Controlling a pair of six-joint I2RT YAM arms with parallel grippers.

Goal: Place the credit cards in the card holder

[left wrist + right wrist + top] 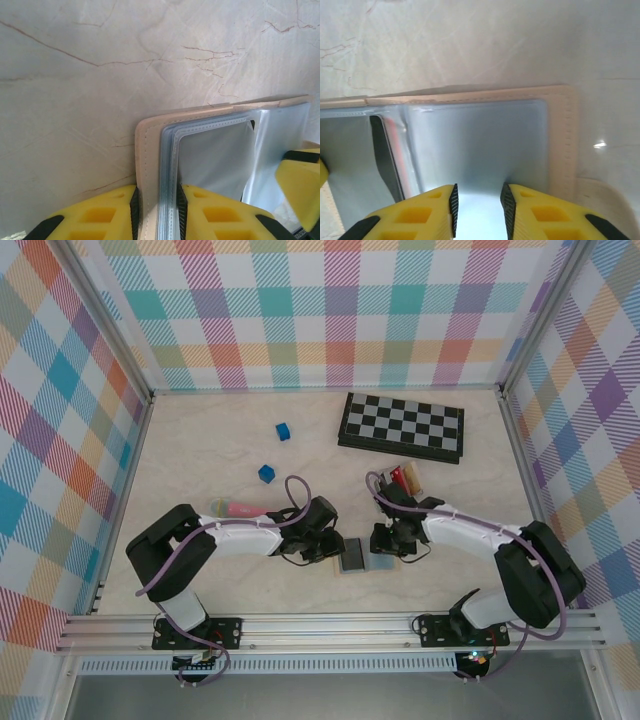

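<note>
Pastel plaid walls (300, 310) close in a pale, marble-veined table (200, 460). The largest loose item is a folding chessboard (400, 427) at the far right, well apart from the work.

Both arms reach in towards the near centre, where the card holder (362, 556) lies opened flat between them, tan cover down and blue-grey sleeves up.

The left gripper (157, 195) is over the holder's left side, with its yellow pads parted over the stitched tan cover and a stack of clear sleeves, pinching nothing. The right gripper (478, 192) sits over the right-hand sleeve with its pads parted a little. I see the flat sleeve between them and nothing clamped. A dark strip (387, 155) with a red edge sits in a sleeve near the spine. It may be a card, but I cannot be sure.

Beyond the right gripper lies a small heap with red in it, which I take for the credit cards (403, 477).

I judge the holder to be light and floppy, with slick sleeves that want to fall shut, so I would hold it by the stiffer stitched border. The cards should be thin, stiff and slippery, and awkward to lift off a flat top. I would take 1 at a time by a short edge.

The smaller items are a pink-and-green object (235, 507) beside the left arm and 2 blue cubes (283, 430) (266, 473) farther back.
</note>
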